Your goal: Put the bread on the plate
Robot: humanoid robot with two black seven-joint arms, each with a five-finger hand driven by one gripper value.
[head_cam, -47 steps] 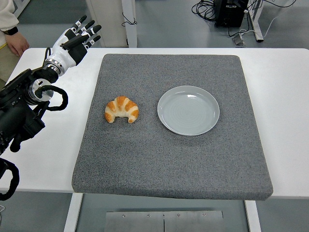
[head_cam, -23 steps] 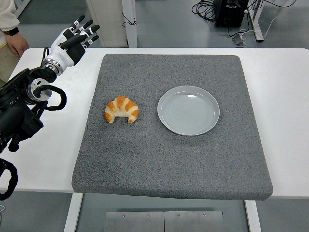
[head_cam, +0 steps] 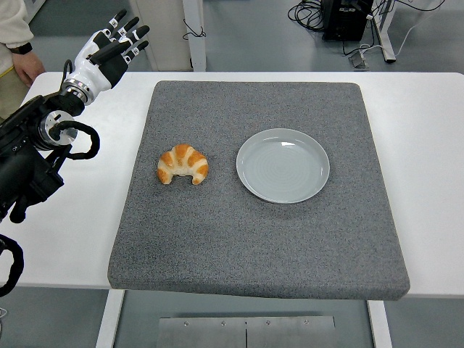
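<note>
Lying well apart from raised left robot hand (head_cam: 109, 52): bread (head_cam: 183, 164).

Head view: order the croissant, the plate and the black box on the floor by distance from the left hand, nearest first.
From the left hand:
1. Croissant, left part of the grey mat.
2. Plate, right of the croissant.
3. Black box, on the floor beyond the table's far right.

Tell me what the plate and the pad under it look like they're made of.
Plate: smooth and glossy, pale grey-blue, with light glare on its surface, so probably glazed ceramic, though hard plastic is possible. Pad: matte, speckled dark grey with a fuzzy grain and a thick soft edge, likely felt or foam-backed fabric.
</note>
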